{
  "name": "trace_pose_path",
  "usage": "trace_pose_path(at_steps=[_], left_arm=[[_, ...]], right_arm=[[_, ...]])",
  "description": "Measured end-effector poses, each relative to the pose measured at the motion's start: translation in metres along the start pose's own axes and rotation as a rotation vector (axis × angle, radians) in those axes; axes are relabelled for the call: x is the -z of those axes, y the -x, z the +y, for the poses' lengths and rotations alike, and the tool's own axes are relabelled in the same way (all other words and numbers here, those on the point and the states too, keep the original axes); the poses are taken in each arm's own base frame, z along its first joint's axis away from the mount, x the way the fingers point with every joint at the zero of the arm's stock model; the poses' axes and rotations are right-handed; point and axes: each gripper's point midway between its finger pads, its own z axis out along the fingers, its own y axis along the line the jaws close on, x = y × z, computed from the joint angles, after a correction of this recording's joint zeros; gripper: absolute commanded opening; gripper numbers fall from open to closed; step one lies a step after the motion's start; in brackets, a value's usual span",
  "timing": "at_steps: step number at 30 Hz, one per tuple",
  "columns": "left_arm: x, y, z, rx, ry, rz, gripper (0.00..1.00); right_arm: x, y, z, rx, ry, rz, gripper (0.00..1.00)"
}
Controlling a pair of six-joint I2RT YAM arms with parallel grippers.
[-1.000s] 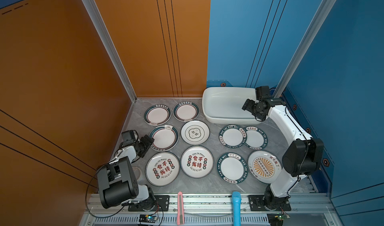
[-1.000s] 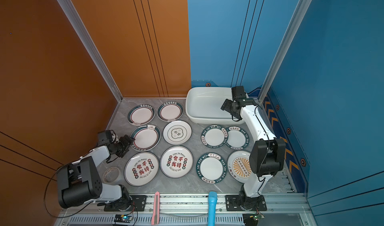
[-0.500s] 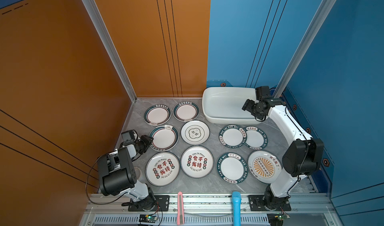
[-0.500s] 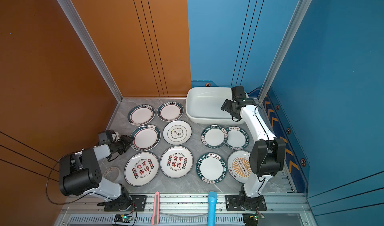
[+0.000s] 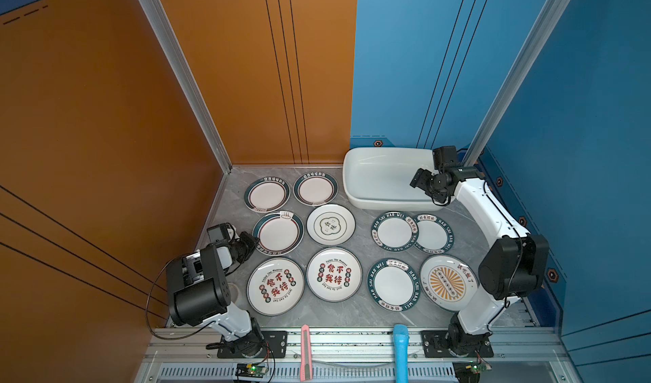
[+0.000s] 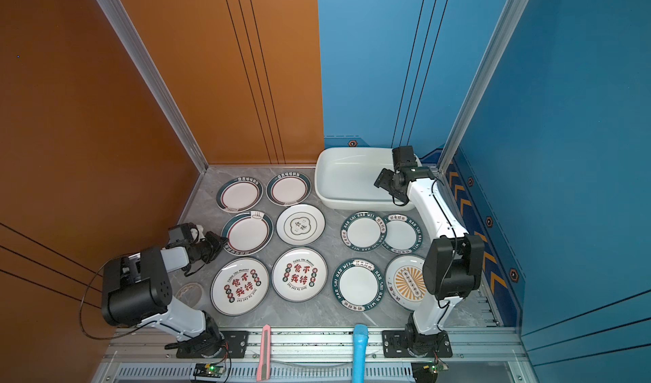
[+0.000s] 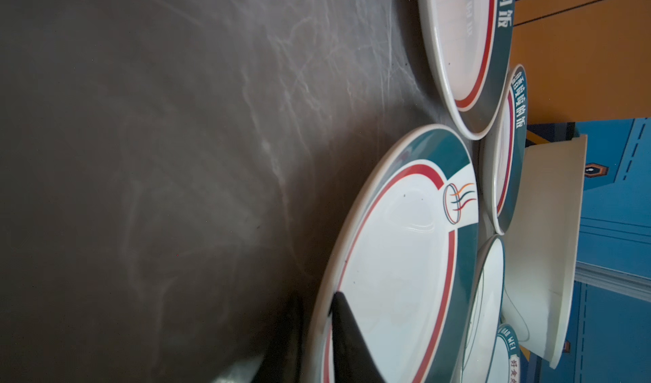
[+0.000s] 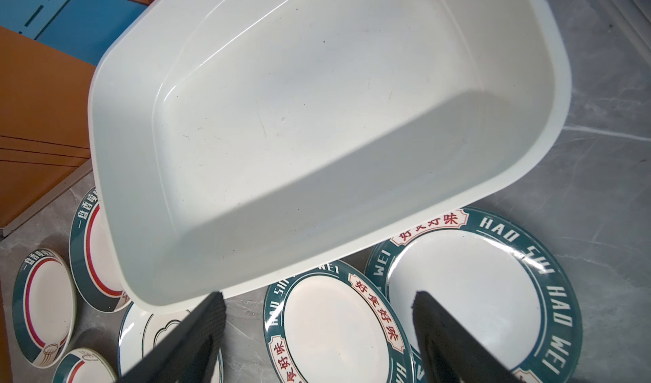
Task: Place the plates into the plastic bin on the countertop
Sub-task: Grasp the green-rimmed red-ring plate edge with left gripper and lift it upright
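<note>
Pinching the rim of the steam-emblem plate (image 5: 278,232) on the side nearest its own arm: that's your left tool (image 5: 254,241). The left wrist view shows one finger (image 7: 348,342) over the lip and the other outside and under it, pressed close with the rim between. That fits. Every plate lies flat and face up on the desk (image 5: 363,247), so the lip is the only grab point, and a low sideways approach gets a finger beneath it. The plate looks flat on the desk, not yet lifted.

Your right tool (image 5: 426,189) hangs over the right end of the plastic bin (image 5: 380,176), fingers spread, holding nothing. My read is that it's parked to receive or to stay clear; I can't tell which. The bin sits empty at the desk's far right corner, so expect a long carry for the left arm.

Counts:
- Ten plates visible, all on the desk.
- Three are green-rimmed with a red ring, the steam-emblem one included.
- Three are HAO WEI plates (image 5: 393,284); two of these overlap.
- Two are red-character plates (image 5: 334,274).
- One is a cloud-emblem plate (image 5: 330,224) and one a sunburst plate (image 5: 447,282).
- One bin.
- One tape roll (image 6: 190,293) beside the left arm; leave it.
</note>
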Motion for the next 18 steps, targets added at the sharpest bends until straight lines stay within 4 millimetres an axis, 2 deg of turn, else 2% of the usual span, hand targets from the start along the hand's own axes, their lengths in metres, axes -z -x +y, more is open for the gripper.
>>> trace_pose_path(at_steps=[11,18], left_arm=[[0.004,-0.003,-0.011,-0.005,-0.053,0.012,0.0],[0.019,-0.008,-0.019,0.014,-0.064,-0.006,0.0]], right_arm=[[-0.001,-0.009,0.009,0.005,0.022,0.021,0.85],[0.0,-0.016,0.02,0.013,0.057,0.045,0.84]])
